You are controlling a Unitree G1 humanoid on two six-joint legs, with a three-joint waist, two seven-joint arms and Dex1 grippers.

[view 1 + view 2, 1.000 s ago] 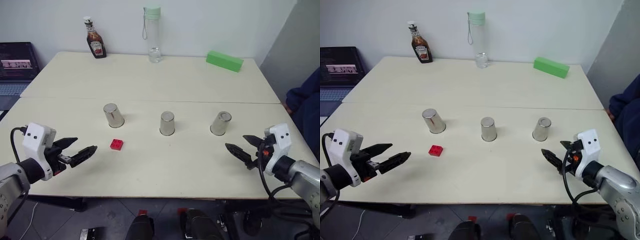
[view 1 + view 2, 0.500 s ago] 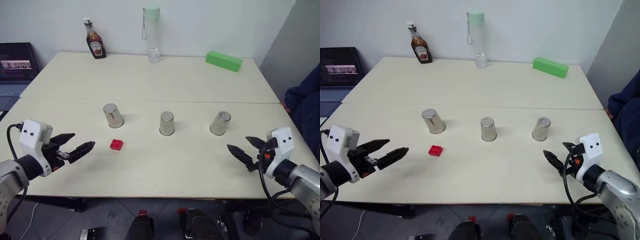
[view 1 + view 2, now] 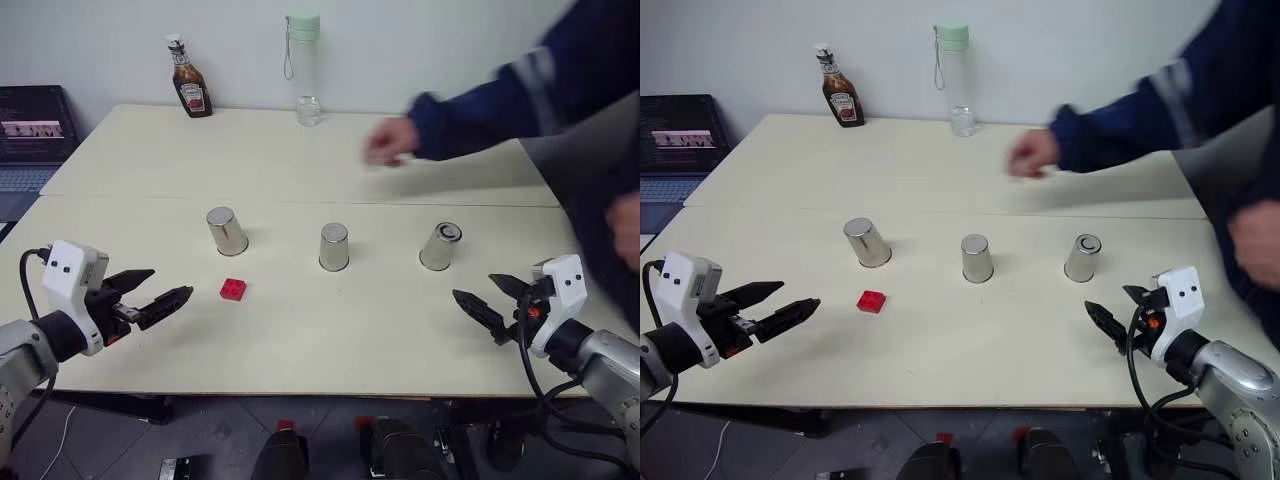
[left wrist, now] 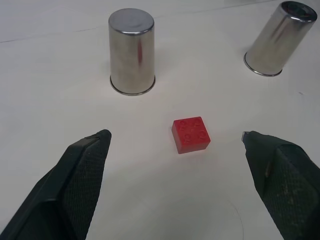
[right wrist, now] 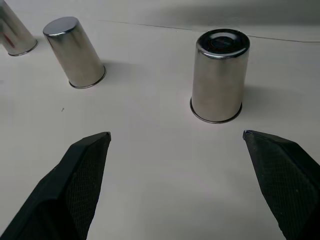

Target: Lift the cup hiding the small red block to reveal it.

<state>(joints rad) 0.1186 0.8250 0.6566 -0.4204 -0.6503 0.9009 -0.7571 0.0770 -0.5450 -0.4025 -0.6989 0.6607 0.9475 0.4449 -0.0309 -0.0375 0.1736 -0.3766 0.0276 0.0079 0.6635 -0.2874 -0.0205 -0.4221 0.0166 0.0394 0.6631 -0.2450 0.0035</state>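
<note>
Three shiny steel cups stand upside down in a row across the table: a left cup (image 3: 227, 231), a middle cup (image 3: 334, 247) and a right cup (image 3: 440, 246). The small red block (image 3: 234, 289) lies uncovered on the table just in front of the left cup, and also appears in the left wrist view (image 4: 190, 135). My left gripper (image 3: 165, 285) hovers open to the left of the block, pointing at it. My right gripper (image 3: 473, 286) is open too, in front and to the right of the right cup (image 5: 220, 75), with nothing between its fingers.
A person's hand (image 3: 390, 140) and dark blue sleeve (image 3: 500, 95) reach in from the right over the back of the table. A ketchup bottle (image 3: 189, 80) and a clear water bottle (image 3: 304, 68) stand at the far edge. A laptop (image 3: 35, 125) sits off to the left.
A person's arm has swung in from the right above the far half of the table, covering the green block. Both grippers, the cups and the red block stayed where they were.
</note>
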